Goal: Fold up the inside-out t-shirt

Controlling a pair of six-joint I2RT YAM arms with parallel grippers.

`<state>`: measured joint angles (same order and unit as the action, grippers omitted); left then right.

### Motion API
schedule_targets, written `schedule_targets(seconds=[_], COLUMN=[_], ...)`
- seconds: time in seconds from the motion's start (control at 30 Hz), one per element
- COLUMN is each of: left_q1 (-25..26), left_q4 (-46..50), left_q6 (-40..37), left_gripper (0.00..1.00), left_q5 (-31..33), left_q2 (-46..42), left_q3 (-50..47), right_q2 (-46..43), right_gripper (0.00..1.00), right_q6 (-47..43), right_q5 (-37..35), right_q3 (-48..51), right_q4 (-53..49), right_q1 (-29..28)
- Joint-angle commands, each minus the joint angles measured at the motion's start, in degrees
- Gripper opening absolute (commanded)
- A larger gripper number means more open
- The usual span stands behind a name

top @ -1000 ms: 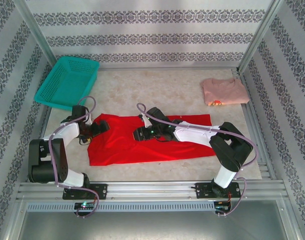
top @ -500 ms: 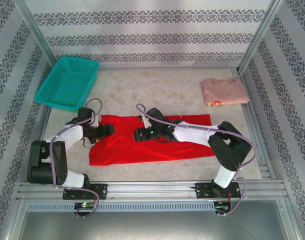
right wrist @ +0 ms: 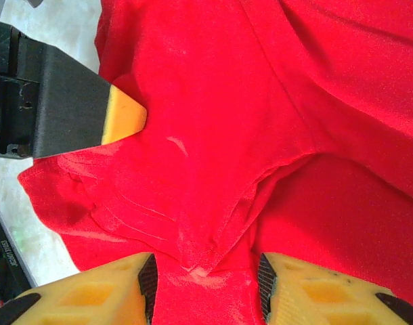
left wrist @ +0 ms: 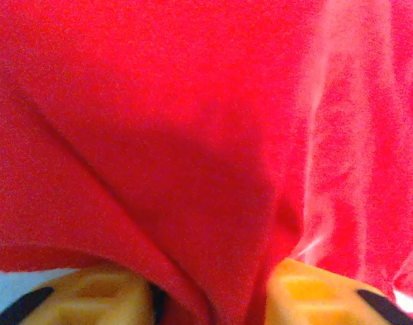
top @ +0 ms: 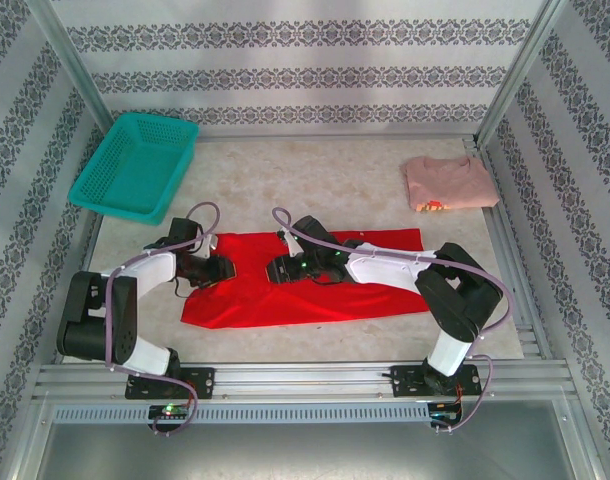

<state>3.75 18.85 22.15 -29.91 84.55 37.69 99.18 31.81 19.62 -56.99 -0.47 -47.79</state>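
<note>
On the pale marbled table the inside-out t-shirt lies lower-centre in the top view, the left gripper narrowed on a ridge at its left end and the right gripper part open above a mid-cloth pucker, so both should grip, then lift evenly to avoid sagging.

Robot test cell, lab-type — not a lived-in room. Bare aluminium posts frame thin wall panels printed with a wallpaper pattern; marble-look tabletop; left arm and right arm bolted to a slotted metal rail at the near edge.
</note>
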Motion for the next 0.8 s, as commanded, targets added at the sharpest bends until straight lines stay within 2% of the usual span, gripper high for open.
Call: schedule_targets(seconds=[0.0, 0.1, 0.33, 0.63, 0.77], left_q1=[0.53, -0.28, -0.85, -0.85, -0.72], left_q4=[0.13, 1.40, 3.09, 15.77, 23.46], left_q6=[-0.49, -0.09, -0.34, 3.98, 3.18], left_gripper=[0.30, 0.22, 0.00, 0.00, 0.00], left_q5=[4.02, 6.61, 6.45, 23.79, 30.91], left_q2=[0.61, 0.48, 1.66, -3.35, -5.07], left_q3=[2.22, 2.93, 4.40, 9.75, 13.97], right_q2=[-0.20, -0.61, -1.49, -10.98, -15.05], right_gripper=[0.46, 0.46, 0.46, 0.47, 0.47], right_q6=[0.91, 0.88, 0.62, -1.78, -3.11], right_q5=[-0.35, -0.63, -1.11, -2.93, -3.36], right_q3=[-1.16, -0.93, -0.80, 3.51, 6.10], right_q4=[-0.75, -0.91, -2.11, -7.46, -9.67], right_q1=[-0.55, -0.55, -0.55, 4.81, 8.82])
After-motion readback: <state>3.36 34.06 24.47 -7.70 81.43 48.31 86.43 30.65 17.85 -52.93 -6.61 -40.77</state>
